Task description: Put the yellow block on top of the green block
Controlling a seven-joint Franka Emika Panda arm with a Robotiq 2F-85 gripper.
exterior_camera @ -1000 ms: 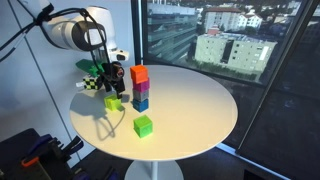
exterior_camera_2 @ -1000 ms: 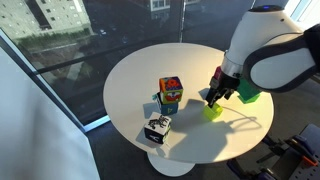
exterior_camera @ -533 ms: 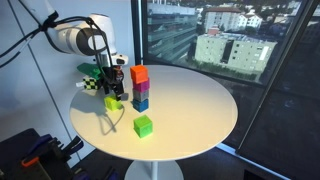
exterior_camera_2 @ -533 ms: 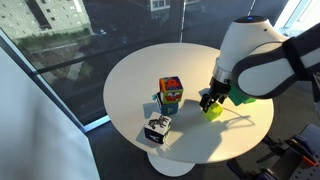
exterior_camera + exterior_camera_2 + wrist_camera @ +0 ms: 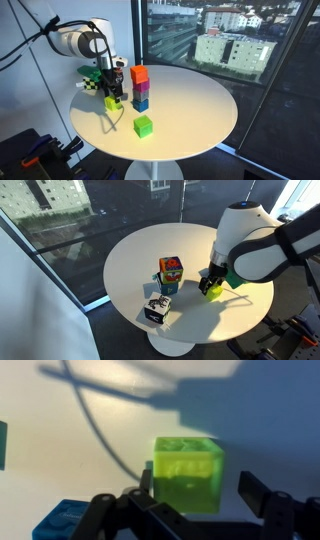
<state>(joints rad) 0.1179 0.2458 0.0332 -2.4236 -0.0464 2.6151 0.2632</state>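
In an exterior view, the tool (image 5: 112, 93) hangs low over the yellow block (image 5: 113, 102), which sits on the counter (image 5: 190, 100) beside the stack (image 5: 140, 88). The green block (image 5: 143, 125) lies apart, with open room above it. In the wrist view the jaws are spread, straddling the yellow block (image 5: 187, 473), placed to close on it.

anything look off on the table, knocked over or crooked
Nothing stands out. The stacked cubes stand upright, the green block sits flat on the table, and the yellow block lies square between the fingers of the open gripper.
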